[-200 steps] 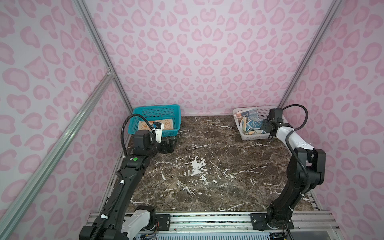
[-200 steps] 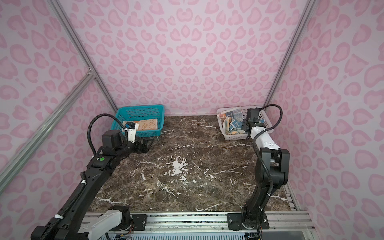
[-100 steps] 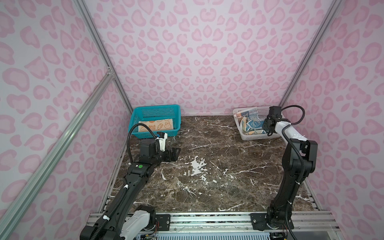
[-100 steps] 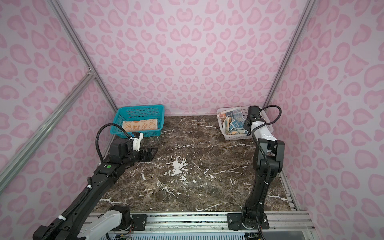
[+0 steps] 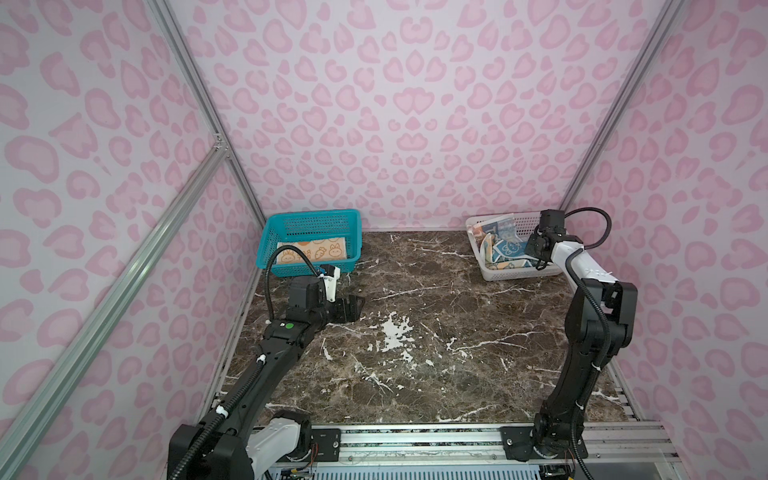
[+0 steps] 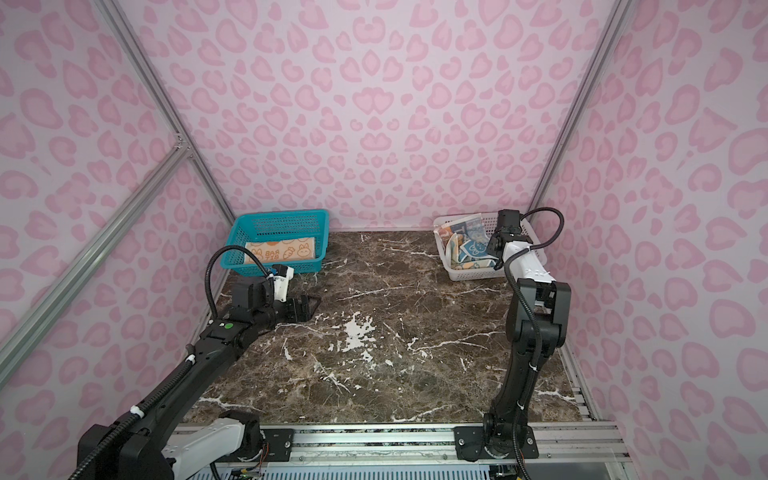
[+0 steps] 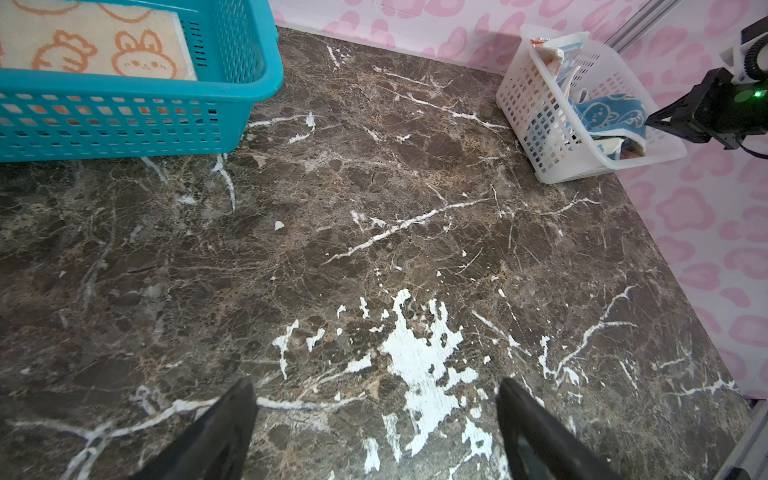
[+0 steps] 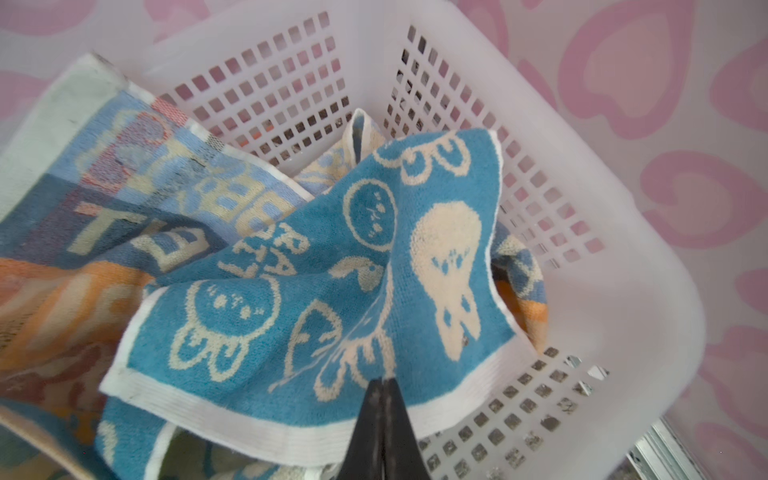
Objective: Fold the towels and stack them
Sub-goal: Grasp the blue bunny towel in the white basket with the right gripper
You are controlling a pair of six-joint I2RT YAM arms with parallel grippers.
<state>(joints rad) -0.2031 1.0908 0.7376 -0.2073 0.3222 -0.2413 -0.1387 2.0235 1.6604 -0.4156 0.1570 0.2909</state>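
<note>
Pinching: right gripper (image 8: pixel 381 384) is clamping blue towel (image 8: pixel 332 257) by its hem.
Idling: left gripper (image 7: pixel 376 386) is gaping, empty.
Towels (image 8: pixel 104 199): at least three in white basket (image 8: pixel 291 83), one in teal basket (image 5: pixel 311 214).

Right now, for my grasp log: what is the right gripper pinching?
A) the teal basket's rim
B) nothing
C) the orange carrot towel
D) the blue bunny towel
D: in the right wrist view the right gripper is shut on the white hem of the blue bunny towel, inside the white basket.
</note>
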